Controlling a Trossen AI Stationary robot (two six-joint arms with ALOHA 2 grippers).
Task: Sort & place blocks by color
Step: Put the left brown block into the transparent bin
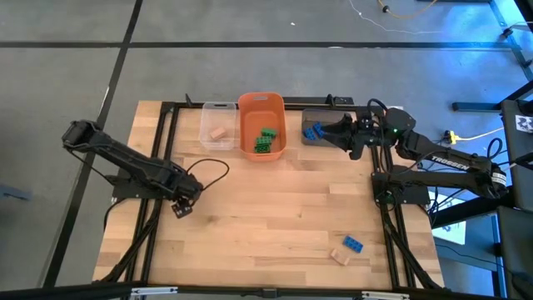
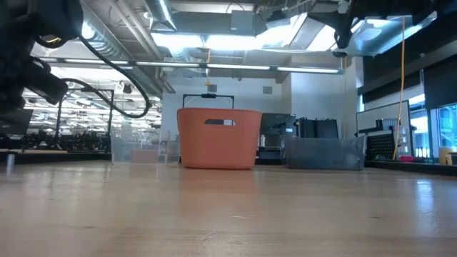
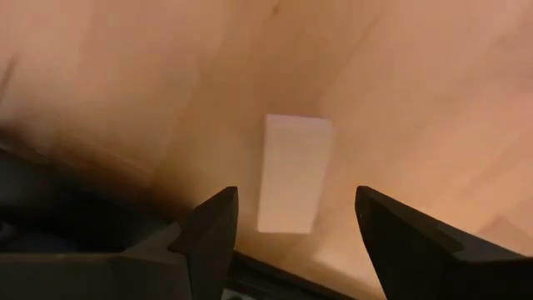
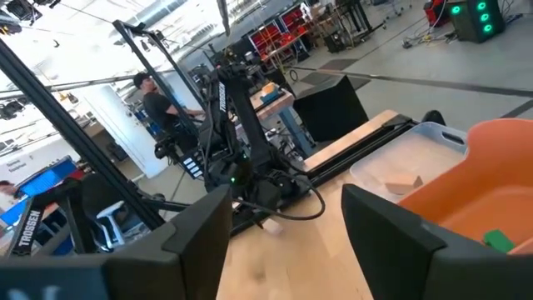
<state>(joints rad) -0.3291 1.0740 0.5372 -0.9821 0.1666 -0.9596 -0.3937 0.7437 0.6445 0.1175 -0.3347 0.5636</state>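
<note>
Blue, green and pale tan studded blocks, sorted in part, as we list them here. Green blocks (image 1: 266, 139): a small cluster inside the orange bin (image 1: 247, 123), middle of the row at the desk's far edge. Tan block (image 1: 218, 132): one, lying in the clear bin (image 1: 218, 107) just left of the orange one. Blue blocks (image 1: 312, 132): two, in the grey-brown bin (image 1: 307, 116) on the right of the row, directly under the right arm's reach.

Unsorted stock: a third blue block (image 1: 353, 244) and a second tan block (image 1: 340, 257), lying just beside each other near the front right corner of the wooden desk (image 1: 266, 208). We count one other loose block on the boards, a tan one under the left gripper.

Right gripper (image 1: 335, 132): poised over the grey-brown bin; its wrist view shows the two fingers standing apart with nothing between them. We judge a blue block has just been delivered there.

Left gripper (image 1: 181, 207): low over the desk's left side, fingers spread, empty, moving in on a tan block.

Progress, as we judge it: every colour has its bin and most blocks are home. Three remain, blue to the grey-brown bin, tan to the clear one, two of them nearer the right arm.
</note>
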